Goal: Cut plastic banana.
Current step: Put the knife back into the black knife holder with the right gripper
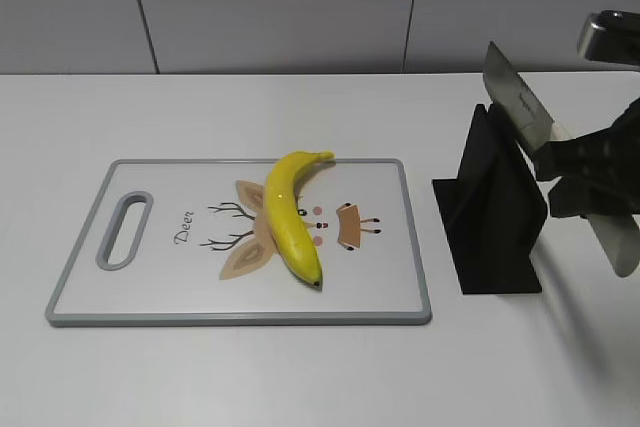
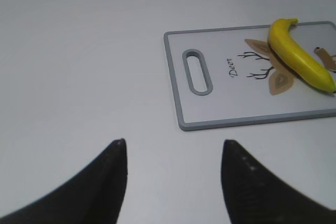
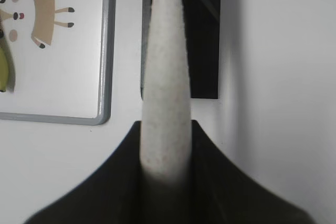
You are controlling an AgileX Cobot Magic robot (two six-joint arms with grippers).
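Observation:
The plastic banana (image 1: 292,217) lies whole on the white cutting board (image 1: 240,319), stem tip toward the far edge. It also shows in the left wrist view (image 2: 299,56), and as a yellow sliver in the right wrist view (image 3: 3,69). My right gripper (image 1: 575,175) is shut on a knife's pale handle (image 3: 164,72), to the right of the board. The blade (image 1: 520,102) points up and left above the black knife stand (image 1: 490,217). My left gripper (image 2: 173,145) is open and empty over bare table, left of the board's handle end.
The board (image 2: 173,77) has a grey rim, a handle slot (image 1: 124,230) at its left end and a deer drawing. The black stand (image 3: 205,35) sits just right of the board (image 3: 105,51). A grey panelled wall runs behind the white table.

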